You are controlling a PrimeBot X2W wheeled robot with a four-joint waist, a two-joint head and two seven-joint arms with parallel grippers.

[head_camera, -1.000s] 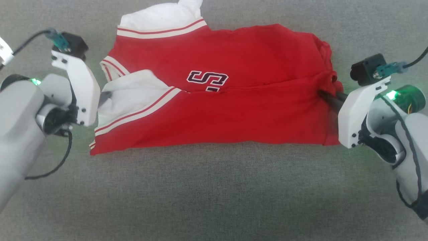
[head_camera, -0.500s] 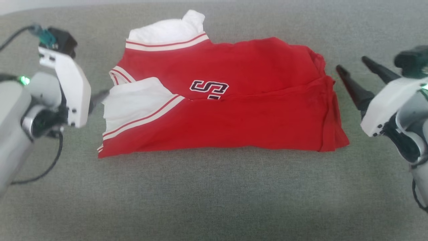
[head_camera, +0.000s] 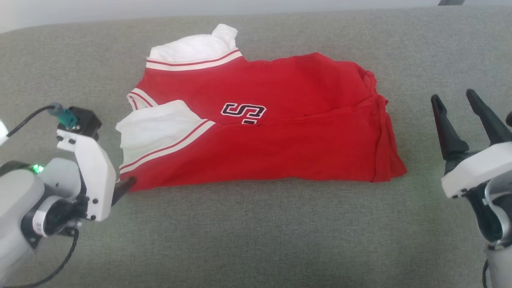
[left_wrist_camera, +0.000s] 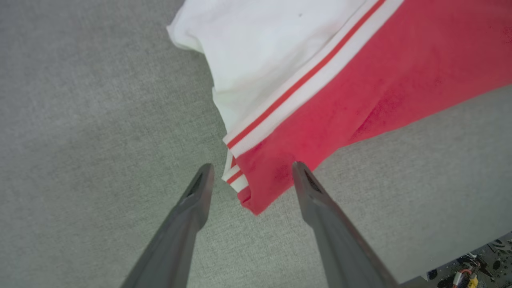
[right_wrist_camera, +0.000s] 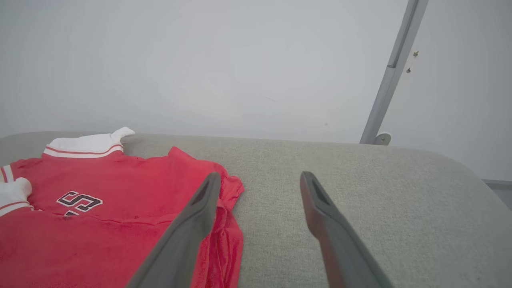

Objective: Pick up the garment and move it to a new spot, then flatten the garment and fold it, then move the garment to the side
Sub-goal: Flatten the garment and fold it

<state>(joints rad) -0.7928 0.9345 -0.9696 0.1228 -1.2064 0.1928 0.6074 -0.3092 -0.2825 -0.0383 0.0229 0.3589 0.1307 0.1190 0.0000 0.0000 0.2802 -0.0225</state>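
One big gray bench (head_camera: 256, 240) holds it all. On its middle lies the red shirt (head_camera: 280, 140), folded over into a long flat shape. The right hand (head_camera: 454, 96) is off to the right of the shirt, not touching it. Its fingers are wide apart and hold nothing. The left hand (left_wrist_camera: 252, 168) is low at the shirt's near left corner, fingers wide too. The striped corner shows between them and is not pinched. One white sleeve (head_camera: 160, 128) lies on top at the left. Another white sleeve (head_camera: 192, 48) pokes out at the far side. A dark letter S (head_camera: 244, 112) sits on the red part.
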